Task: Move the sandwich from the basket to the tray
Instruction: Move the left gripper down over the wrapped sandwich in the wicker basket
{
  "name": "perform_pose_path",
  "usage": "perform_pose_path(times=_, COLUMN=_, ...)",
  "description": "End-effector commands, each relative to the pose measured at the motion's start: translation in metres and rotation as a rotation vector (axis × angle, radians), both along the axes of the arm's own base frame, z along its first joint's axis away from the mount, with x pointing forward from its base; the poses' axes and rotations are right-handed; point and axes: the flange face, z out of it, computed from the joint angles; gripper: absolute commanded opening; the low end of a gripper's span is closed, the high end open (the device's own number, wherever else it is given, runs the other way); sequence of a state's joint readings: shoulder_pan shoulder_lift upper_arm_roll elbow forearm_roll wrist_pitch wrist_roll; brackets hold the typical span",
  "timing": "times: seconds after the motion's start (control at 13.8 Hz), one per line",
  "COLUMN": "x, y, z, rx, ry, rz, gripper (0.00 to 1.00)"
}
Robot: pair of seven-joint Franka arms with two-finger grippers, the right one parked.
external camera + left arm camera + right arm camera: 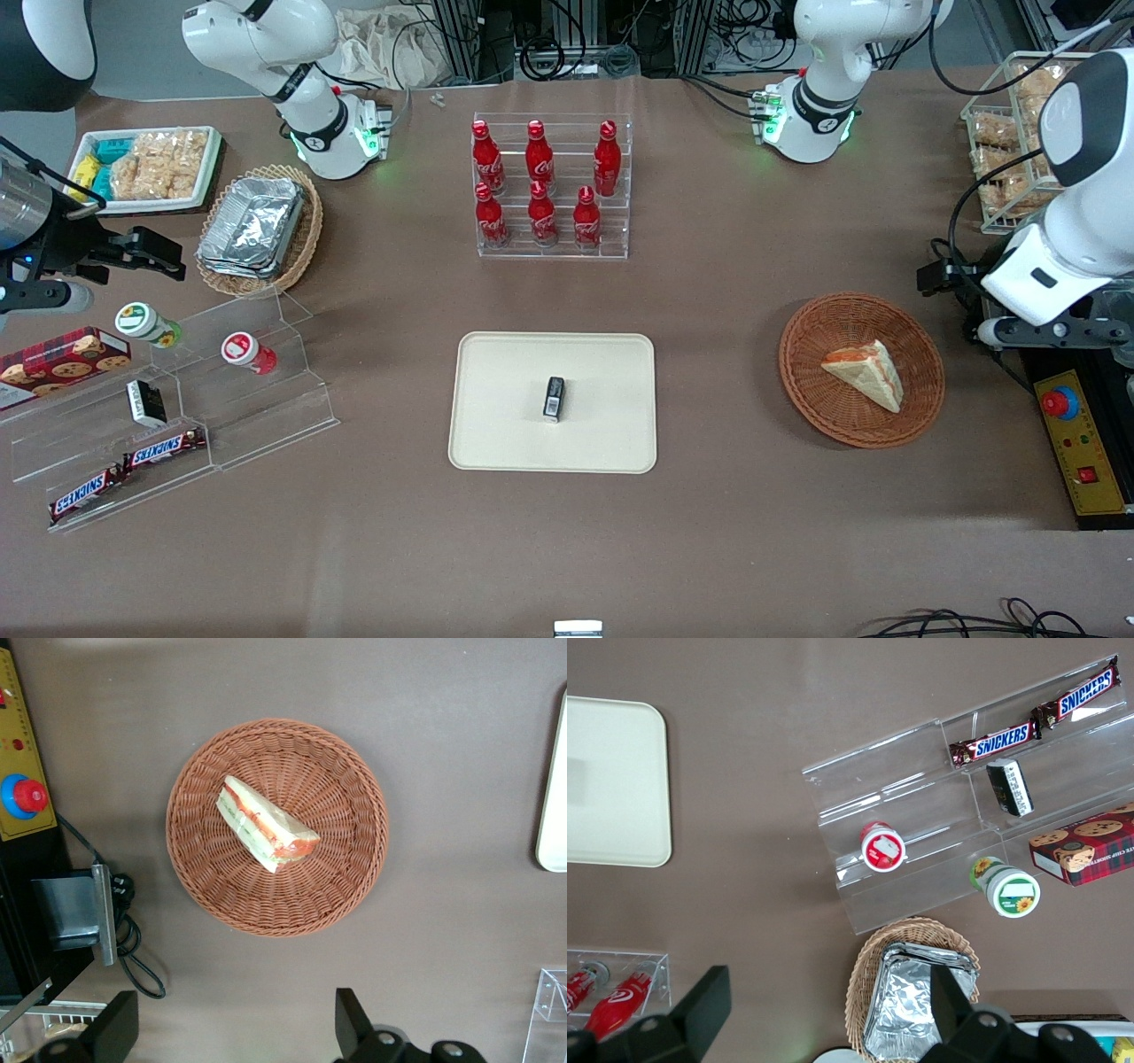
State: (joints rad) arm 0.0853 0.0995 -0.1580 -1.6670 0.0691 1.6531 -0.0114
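The table (709, 549) fills the front view, brown from edge to edge. On it sits the tray (496, 443), cream and rounded at the corners, carrying one small dark packet (554, 398) at its middle. Toward the working arm's end from the tray is the basket (802, 381), round reddish wicker, and the sandwich (864, 372) lies inside it, a pale wedge with its orange-red edge showing. Farther from the front camera than the tray stands a clear acrylic rack (554, 248) holding six red cola bottles (540, 186) in two rows.

The left wrist view looks straight down into the basket, with the green and orange filling plain along the sandwich's long edge, and only a sliver of the tray's rim. The gripper (235, 1032) hangs above the table just beside the basket, fingers (353, 1023) spread wide, holding nothing. In the front view its dark fingers show beside the arm.
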Motion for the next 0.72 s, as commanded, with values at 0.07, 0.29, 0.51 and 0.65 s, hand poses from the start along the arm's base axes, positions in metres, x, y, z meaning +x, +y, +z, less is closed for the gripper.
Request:
perform_pose_path(times=0.07, x=0.006, y=0.001, z=-0.002, rx=0.004, ry=0.025, rz=-0.019, gripper=1.00)
perform_pose_path(times=0.29, x=0.020, y=0.003, z=-0.028, rx=0.034, ry=0.048, rz=0.012, gripper=1.00)
perform_pose_path(times=0.51, x=0.011, y=0.013, z=-0.070, rx=0.050, ry=-0.022, rz=0.171, gripper=1.00)
perform_pose_path(times=0.65, x=0.005, y=0.014, z=-0.107, rx=0.050, ry=-0.078, rz=0.349, gripper=1.00)
